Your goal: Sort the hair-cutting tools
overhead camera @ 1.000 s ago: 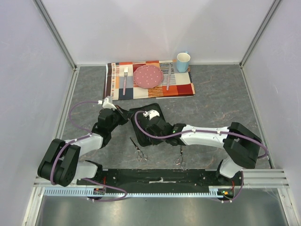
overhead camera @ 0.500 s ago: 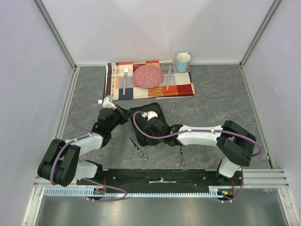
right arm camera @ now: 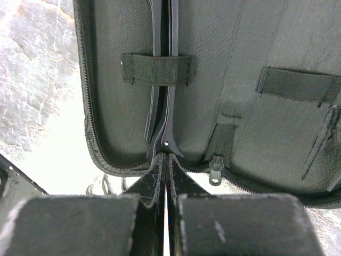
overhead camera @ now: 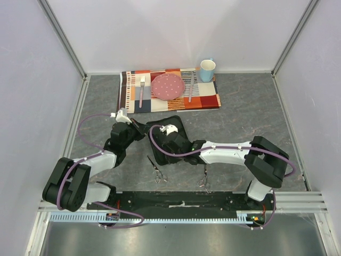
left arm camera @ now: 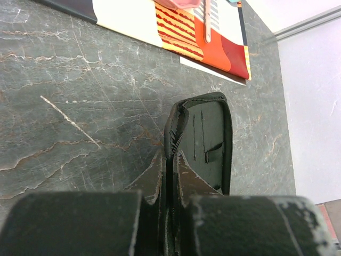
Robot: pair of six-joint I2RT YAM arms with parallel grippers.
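The black hair clip (right arm camera: 162,106) lies inside the open case (right arm camera: 250,122), passed under an elastic strap (right arm camera: 159,69). Its long axis runs straight away from the right end effector (right arm camera: 166,166), which is closed narrow on the near end of the clip, in one line with it. The left end effector (left arm camera: 169,178) is pinched shut on the zip rim of the case. The left scissors (overhead camera: 156,170) and the right scissors (overhead camera: 204,180) lie on the table (overhead camera: 250,117), nearer to the arm bases.
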